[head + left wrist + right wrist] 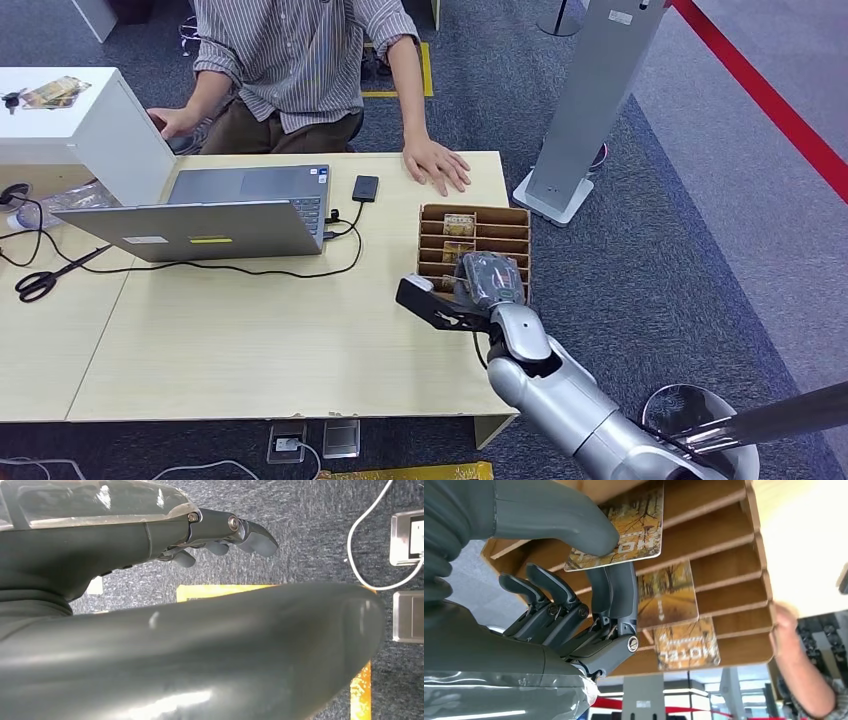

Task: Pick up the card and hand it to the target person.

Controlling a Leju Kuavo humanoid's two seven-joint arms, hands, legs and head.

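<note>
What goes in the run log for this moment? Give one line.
phase: grasping | right hand: pinches autumn-print card at slotted wooden card box | left hand: hangs over floor, holds nothing | person's hand: flat on table

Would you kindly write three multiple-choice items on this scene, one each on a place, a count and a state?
1. Where does the slotted card holder stand?
A. beside the scissors
B. at the table's right edge
C. on the laptop

2. How many cards show in the right wrist view?
A. one
B. three
C. six

3. What is the right hand doing?
A. pinching a card
B. resting flat on the table
C. holding the phone

Answers: B, it sits by the right edge near the person's hand; B, three autumn-print cards; A, thumb and fingers clamp it.
</note>
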